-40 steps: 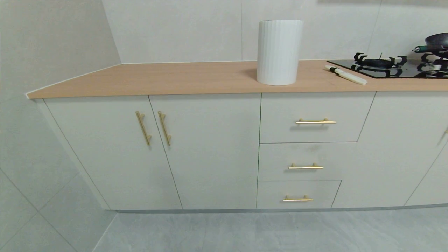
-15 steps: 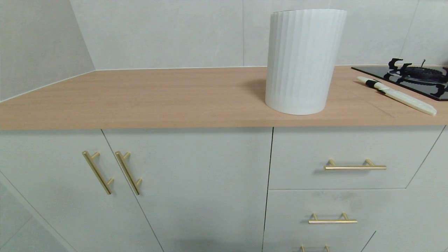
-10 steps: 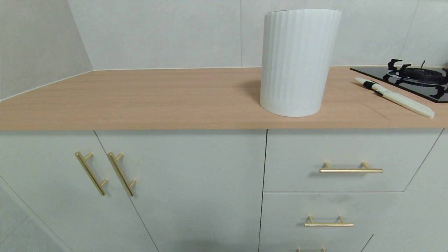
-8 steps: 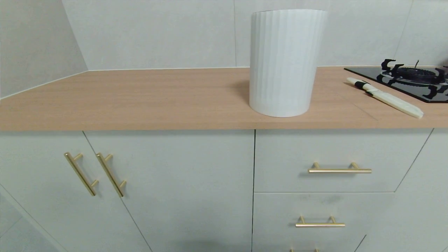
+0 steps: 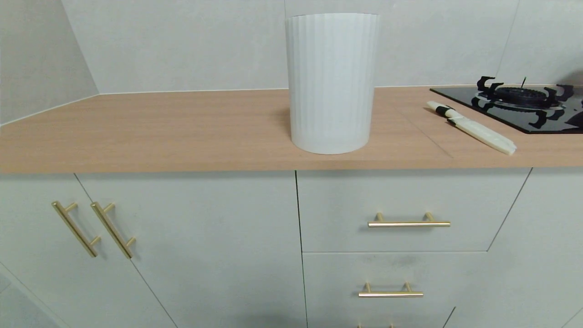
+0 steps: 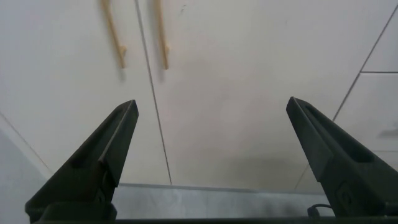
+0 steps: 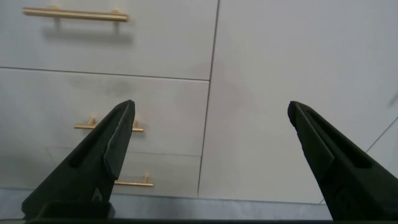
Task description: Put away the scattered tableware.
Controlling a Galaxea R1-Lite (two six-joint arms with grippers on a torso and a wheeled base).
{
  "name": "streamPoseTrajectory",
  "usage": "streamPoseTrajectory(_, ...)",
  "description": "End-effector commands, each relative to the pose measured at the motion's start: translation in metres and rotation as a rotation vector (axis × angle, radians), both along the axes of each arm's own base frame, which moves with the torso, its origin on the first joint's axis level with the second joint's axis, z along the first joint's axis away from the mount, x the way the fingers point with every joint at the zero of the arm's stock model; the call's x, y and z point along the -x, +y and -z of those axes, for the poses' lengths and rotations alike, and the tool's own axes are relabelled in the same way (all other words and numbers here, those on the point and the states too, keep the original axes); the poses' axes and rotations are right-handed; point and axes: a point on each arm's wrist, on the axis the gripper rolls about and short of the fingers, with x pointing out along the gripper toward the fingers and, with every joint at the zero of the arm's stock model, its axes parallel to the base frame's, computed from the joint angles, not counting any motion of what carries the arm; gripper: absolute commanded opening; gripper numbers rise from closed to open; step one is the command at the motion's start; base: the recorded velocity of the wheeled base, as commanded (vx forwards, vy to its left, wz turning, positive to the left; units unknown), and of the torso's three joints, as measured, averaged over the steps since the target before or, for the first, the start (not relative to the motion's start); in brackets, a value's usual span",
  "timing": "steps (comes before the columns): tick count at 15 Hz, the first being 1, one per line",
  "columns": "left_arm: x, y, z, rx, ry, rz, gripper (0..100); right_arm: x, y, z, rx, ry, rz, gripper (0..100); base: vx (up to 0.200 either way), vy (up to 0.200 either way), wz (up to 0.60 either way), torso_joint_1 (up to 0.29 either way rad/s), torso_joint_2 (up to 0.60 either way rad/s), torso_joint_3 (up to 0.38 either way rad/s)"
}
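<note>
Left tool (image 6: 211, 104), right tool (image 7: 210, 106) agape; one canister (image 5: 331, 82), one knife (image 5: 478, 132).

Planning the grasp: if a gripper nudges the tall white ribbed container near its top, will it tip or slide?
The container stands upright, taller than wide, near the front edge of the countertop, so a high push would probably tip it. Its vertical ribs may aid grip.

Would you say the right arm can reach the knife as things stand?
Probably not yet: the right hand hangs open low before the drawers, while the knife lies up on the counter.
</note>
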Motion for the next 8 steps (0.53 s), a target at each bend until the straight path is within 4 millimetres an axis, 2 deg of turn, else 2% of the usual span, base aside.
streamPoseTrajectory(1, 0.0000, 0.0000, 0.0001, 0.001, 0.000, 0.000, 100, -0.0001, 0.0000, -0.0002, 0.001, 0.000, 0.001, 100, 0.000, 0.000, 0.00, 0.000, 0.00, 0.000)
streamPoseTrajectory(3, 0.0000, 0.0001, 0.0001, 0.005, 0.000, -0.001, 100, -0.0001, 0.0000, -0.0002, 0.001, 0.000, 0.001, 100, 0.000, 0.000, 0.00, 0.000, 0.00, 0.000)
streamPoseTrajectory(6, 0.0000, 0.0001, 0.0001, 0.007, 0.000, -0.001, 100, -0.0002, 0.0000, -0.0002, 0.001, 0.001, 0.001, 100, 0.200, 0.000, 0.00, -0.004, 0.00, 0.006)
streamPoseTrajectory(8, 0.0000, 0.0001, 0.0001, 0.005, 0.000, -0.001, 100, -0.0002, 0.0000, -0.0002, 0.001, 0.001, 0.001, 100, 0.000, 0.000, 0.00, 0.000, 0.00, 0.000)
